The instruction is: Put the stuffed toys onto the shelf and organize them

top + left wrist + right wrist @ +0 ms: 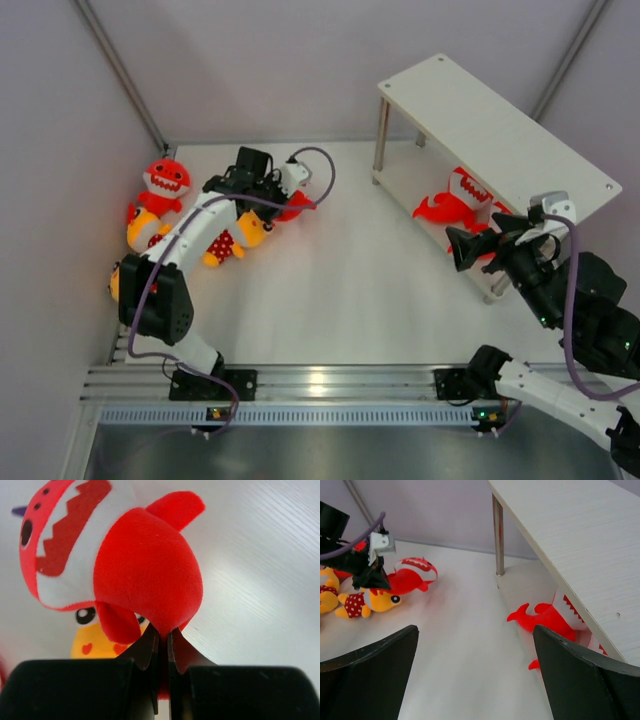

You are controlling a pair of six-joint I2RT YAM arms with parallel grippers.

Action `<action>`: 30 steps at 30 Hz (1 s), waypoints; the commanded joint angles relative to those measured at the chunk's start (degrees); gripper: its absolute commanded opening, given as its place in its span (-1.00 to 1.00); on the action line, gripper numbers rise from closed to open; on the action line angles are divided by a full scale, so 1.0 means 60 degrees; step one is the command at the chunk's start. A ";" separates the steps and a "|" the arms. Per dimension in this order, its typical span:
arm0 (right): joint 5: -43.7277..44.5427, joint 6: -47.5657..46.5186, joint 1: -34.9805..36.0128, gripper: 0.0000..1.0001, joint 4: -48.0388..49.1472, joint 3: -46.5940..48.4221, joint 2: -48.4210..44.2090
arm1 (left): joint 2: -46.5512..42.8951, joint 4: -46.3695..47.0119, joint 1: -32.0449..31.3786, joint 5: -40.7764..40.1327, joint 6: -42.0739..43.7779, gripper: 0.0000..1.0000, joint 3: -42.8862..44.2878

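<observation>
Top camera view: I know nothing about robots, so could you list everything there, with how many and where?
table: one, white, under everything.
shelf: one, off-white with grey legs, two boards, far right.
red sharks: four seen, red with white toothy mouths; two on the shelf's lower board, one upright by the left wall, one pinched in the left gripper.
yellow-orange figures: at least two, red white-dotted shorts; one lying beside the pinched shark, one next to the shark by the wall.
rail: one, silver, near edge, carrying both arm bases.
left gripper: one, black, shut on a shark.
right gripper: one, black, open and empty, in front of the shelf.
</observation>
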 commanded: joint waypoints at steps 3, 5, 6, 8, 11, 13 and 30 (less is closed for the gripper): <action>-0.0324 0.0402 0.0060 0.99 0.0528 -0.0007 -0.0367 | -0.0698 -0.1256 -0.1718 0.0049 0.1492 -1.00 -0.0755; -0.0383 0.0519 0.0075 0.99 0.0426 0.0051 -0.0484 | -0.0771 -0.1344 -0.2611 -0.0684 0.1771 -1.00 -0.0668; -0.0383 0.0563 0.0075 0.99 0.0382 0.0124 -0.0528 | -0.0757 -0.1373 -0.2846 -0.0817 0.1815 -1.00 -0.0537; -0.0383 0.0636 0.0060 0.98 0.0192 0.0270 -0.0601 | -0.0640 -0.1608 -0.3402 -0.1038 0.1844 -1.00 0.0078; -0.0354 0.0680 0.0060 0.99 0.0118 0.0315 -0.0733 | -0.0888 -0.1594 -0.3828 -0.0951 0.2735 -1.00 0.0373; -0.0354 0.0637 0.0075 0.99 0.0205 0.0242 -0.0879 | -0.1005 -0.1564 -0.3976 -0.0805 0.3659 -1.00 0.0489; 0.0217 -0.0008 0.0075 0.99 -0.0161 -0.0022 -0.1655 | 0.2931 0.0719 -0.4093 -0.0628 0.4085 -1.00 0.4429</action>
